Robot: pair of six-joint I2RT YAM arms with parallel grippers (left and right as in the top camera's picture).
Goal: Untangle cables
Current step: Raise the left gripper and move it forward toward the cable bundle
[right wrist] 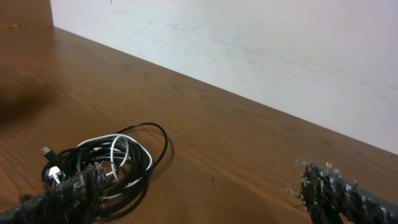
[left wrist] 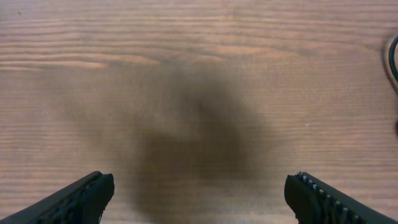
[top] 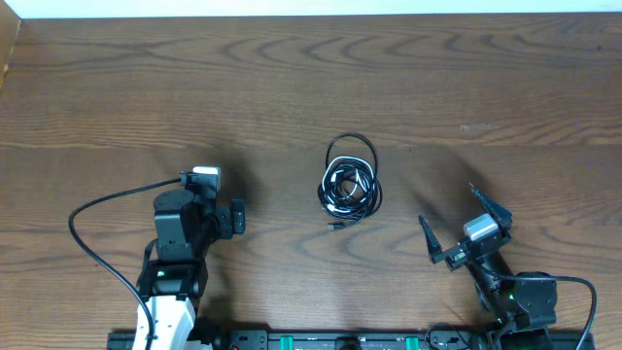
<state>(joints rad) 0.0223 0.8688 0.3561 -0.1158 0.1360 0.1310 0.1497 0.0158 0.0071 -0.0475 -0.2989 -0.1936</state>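
The cables (top: 350,185) lie in one tangled coil at the middle of the wooden table, black cords wound round a white one, with a black loop sticking out on the far side. My left gripper (top: 209,202) hangs open to the left of the coil and well apart from it. In the left wrist view its gripper (left wrist: 199,183) frames bare wood, and only a black cable (left wrist: 393,59) arc shows at the right edge. My right gripper (top: 447,204) is open to the right of the coil. In the right wrist view that gripper (right wrist: 199,177) holds nothing, and the cables (right wrist: 87,154) lie just beyond its left finger.
The left arm's own thick black wire (top: 87,224) loops out over the table at the left. The arms' base rail (top: 330,340) runs along the near edge. A white wall (right wrist: 249,50) stands behind the table's far edge.
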